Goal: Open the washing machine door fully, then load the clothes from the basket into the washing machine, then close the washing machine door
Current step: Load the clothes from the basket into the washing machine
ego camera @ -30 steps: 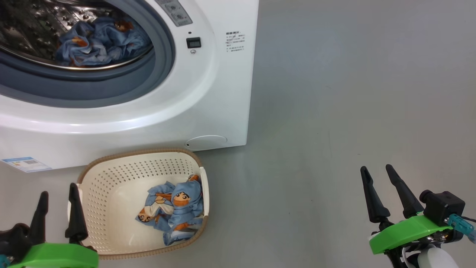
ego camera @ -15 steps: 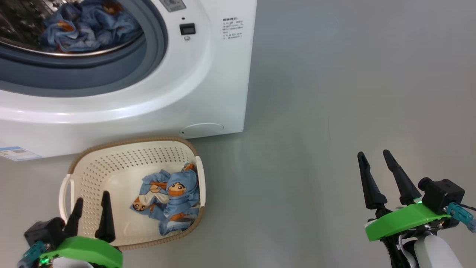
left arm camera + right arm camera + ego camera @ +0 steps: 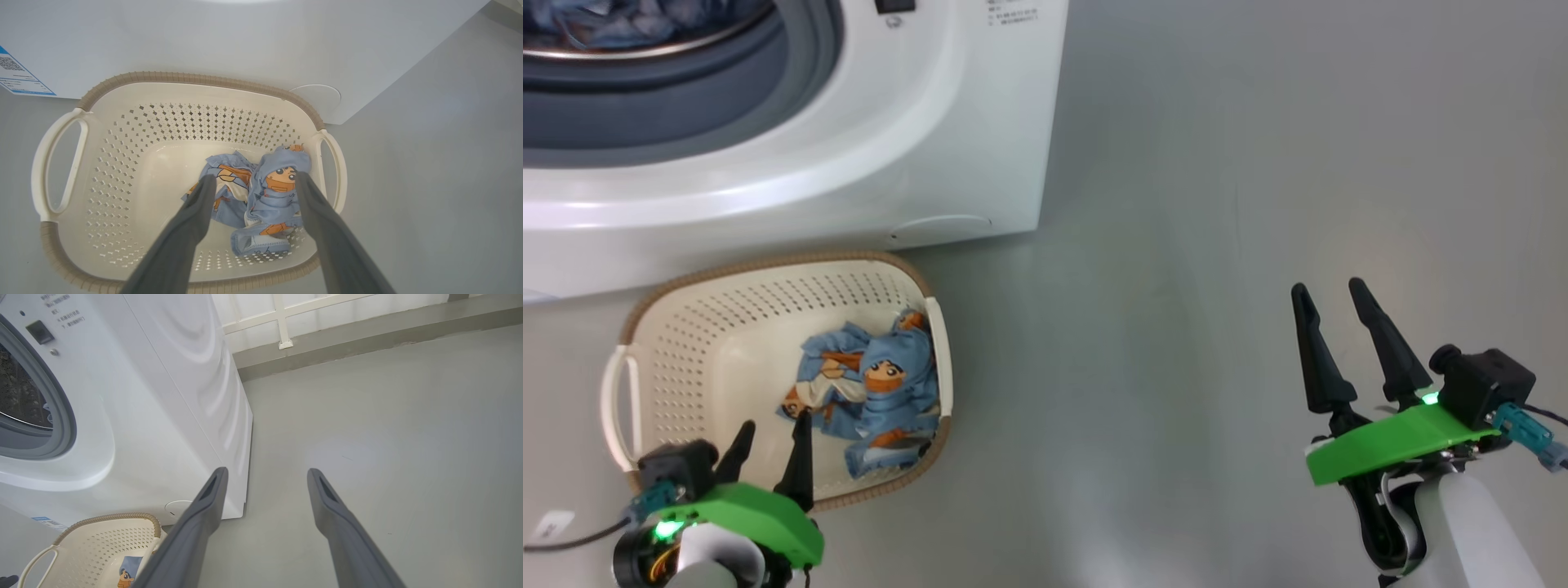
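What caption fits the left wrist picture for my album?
Open left gripper hovers over the basket, aimed at the cartoon-print clothes.

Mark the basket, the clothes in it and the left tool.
basket (image 3: 184,76): left wrist view, on the brown rim at its far edge.
clothes (image 3: 280,181): left wrist view, on the printed face of the top garment.
left tool (image 3: 775,420): head view, midway between its two fingertips.

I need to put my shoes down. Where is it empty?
The grey floor between the white washing machine and the right gripper is bare. So is the left half of the cream perforated plastic basket. Its right half is crowded: light blue printed clothes, left gripper fingers pointing there.
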Tool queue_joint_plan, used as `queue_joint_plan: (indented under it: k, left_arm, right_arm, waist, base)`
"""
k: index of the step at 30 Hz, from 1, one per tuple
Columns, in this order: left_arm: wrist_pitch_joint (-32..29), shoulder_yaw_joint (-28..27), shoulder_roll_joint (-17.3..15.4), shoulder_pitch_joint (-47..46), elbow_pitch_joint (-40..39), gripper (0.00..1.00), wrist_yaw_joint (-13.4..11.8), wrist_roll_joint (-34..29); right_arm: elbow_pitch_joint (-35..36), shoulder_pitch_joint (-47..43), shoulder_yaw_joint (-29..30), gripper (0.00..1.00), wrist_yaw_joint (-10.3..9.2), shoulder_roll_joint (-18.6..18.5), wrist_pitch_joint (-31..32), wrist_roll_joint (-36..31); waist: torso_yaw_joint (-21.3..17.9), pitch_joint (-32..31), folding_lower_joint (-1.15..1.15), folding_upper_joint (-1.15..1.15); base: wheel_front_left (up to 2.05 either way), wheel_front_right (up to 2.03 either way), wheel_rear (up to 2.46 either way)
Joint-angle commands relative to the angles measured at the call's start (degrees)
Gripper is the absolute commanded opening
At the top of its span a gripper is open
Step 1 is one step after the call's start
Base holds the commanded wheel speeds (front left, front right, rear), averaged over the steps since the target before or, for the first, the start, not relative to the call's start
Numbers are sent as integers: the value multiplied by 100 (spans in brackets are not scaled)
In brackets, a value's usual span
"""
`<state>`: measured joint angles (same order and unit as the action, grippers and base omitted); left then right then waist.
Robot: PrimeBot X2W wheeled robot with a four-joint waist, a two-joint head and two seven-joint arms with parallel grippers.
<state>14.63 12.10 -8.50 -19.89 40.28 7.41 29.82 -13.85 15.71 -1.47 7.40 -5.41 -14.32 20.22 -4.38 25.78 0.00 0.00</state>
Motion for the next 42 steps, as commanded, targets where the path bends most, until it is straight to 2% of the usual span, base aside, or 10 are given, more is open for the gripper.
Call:
queue_joint_plan:
  k: [1, 14, 24, 35, 42]
  left_arm:
    - [37, -115, -205, -119, -22, 100, 8, 56]
    - [37, 1248, -450, -1051, 809, 100, 8, 822]
    - [37, 2301, -838, -1651, 1267, 100, 8, 1497]
    - [37, 3358, -1217, -2131, 1354, 100, 8, 2342]
    - [37, 3804, -1384, -2352, 1431, 100, 8, 2673]
  right_arm:
    - [140, 53, -160, 100, 9, 22, -68, -65]
    - [232, 348, -219, 100, 9, 145, -68, -118]
    - [289, 599, -322, 100, 9, 225, -68, -110]
    - [391, 741, -382, 100, 9, 251, -68, -26]
    - [455, 812, -438, 100, 9, 252, -68, 62]
  waist:
    - [-93, 207, 0, 0]
    - [-287, 811, 0, 0]
    - [-508, 1280, 0, 0]
    - [-711, 1677, 0, 0]
    - [-803, 1828, 0, 0]
  base:
    - [0, 0, 0]
    - [0, 0, 0]
    - [0, 0, 0]
    - [0, 0, 0]
    - [0, 0, 0]
